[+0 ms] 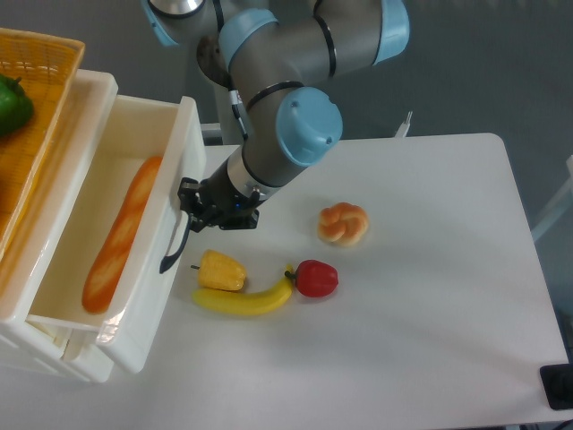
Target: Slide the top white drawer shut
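Note:
The top white drawer (148, 300) stands partly pulled out at the left, with a long baguette (121, 235) lying inside it. Its black curved handle (173, 252) shows on the front panel. My gripper (190, 202) presses against that front panel just above the handle, its black fingers close together and holding nothing. The arm reaches in from the upper middle.
An orange wicker basket (40, 134) holding a green pepper (11, 103) sits on the cabinet at the far left. On the table lie a yellow pepper (221, 270), a banana (242, 302), a red pepper (315, 278) and a bread roll (343, 224).

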Controlling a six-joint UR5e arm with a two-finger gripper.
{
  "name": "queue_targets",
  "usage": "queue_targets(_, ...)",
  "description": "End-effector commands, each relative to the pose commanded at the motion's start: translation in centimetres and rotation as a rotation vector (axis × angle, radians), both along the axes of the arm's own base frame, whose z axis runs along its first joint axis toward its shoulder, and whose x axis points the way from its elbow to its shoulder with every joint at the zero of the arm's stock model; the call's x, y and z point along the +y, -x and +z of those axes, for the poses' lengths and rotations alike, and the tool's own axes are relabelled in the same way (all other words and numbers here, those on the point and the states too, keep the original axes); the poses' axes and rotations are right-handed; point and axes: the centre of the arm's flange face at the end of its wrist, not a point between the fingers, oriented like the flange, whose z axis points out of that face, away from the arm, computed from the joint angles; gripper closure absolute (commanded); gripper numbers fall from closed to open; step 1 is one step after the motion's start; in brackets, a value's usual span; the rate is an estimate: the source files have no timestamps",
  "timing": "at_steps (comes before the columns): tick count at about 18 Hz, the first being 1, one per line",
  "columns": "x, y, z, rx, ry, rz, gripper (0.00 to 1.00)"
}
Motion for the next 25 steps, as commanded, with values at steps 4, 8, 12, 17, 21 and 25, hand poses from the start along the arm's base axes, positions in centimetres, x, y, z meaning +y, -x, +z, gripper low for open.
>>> queue_targets(4,0.4,-1.6,0.7,-0.003,-0.007,-0.008,1.0)
queue_targets(8,1.2,-3.5,0.8,-0.009,0.002,-0.015,1.0)
queue_targets(12,1.8,-5.1,1.1,-0.01,0.009,-0.023,1.0)
queue_targets(17,2.4,-6.6,1.2,-0.016,0.015,-0.033,1.0)
queue_targets(21,2.9,-7.8,1.3,-0.012,0.013,-0.041,1.0)
queue_targets(25,3.2,-8.3,1.2,-0.012,0.017,-0.04,1.0)
